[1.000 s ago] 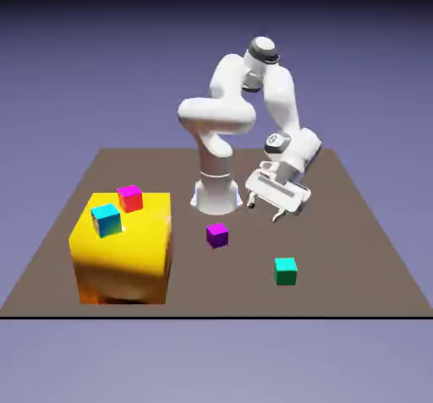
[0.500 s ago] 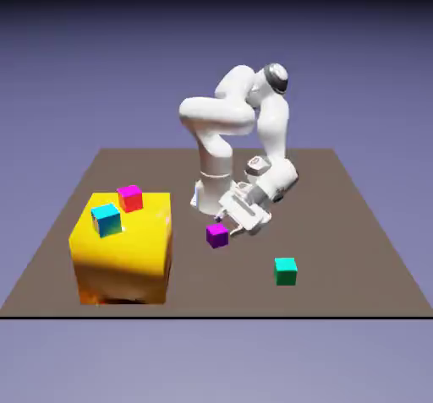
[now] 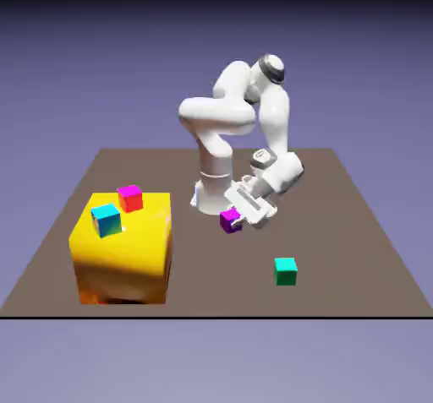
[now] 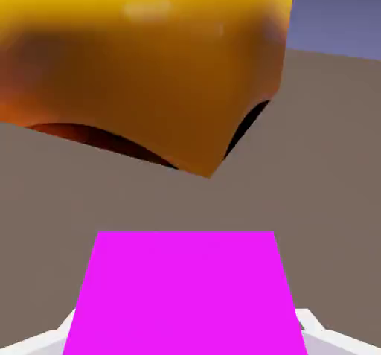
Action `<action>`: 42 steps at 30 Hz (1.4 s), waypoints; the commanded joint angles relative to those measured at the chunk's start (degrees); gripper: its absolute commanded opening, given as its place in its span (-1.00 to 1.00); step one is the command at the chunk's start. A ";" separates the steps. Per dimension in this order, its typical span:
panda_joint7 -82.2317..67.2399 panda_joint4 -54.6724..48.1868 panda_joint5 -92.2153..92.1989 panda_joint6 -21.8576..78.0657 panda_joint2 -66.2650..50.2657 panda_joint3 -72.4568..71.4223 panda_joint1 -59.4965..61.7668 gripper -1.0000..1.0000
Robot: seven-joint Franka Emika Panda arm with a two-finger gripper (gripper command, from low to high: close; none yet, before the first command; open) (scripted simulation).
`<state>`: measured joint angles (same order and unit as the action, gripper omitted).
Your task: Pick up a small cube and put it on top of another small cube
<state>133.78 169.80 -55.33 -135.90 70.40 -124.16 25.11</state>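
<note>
My tool [image 3: 236,222] grips the purple cube [image 3: 229,220], its fingers closed against the sides, near my base above the bench [image 3: 194,287]; the pickup looks done, while the carry and the stacking remain, with the blue cube [image 3: 106,220] waiting bare-topped on the yellow block [image 3: 127,262] beside the red cube [image 3: 130,198]
</note>
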 commanded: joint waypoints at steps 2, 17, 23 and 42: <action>-2.43 -1.06 2.25 -2.18 -0.99 2.66 4.15 -1.00; -20.69 -8.96 19.06 -18.96 -8.44 22.58 35.30 -1.00; -27.99 -12.12 25.78 -25.67 -11.41 30.55 47.76 -1.00; -39.32 -20.91 38.29 -46.56 -19.49 33.47 84.48 -1.00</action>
<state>94.50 148.89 -17.00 -182.50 50.90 -90.69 109.58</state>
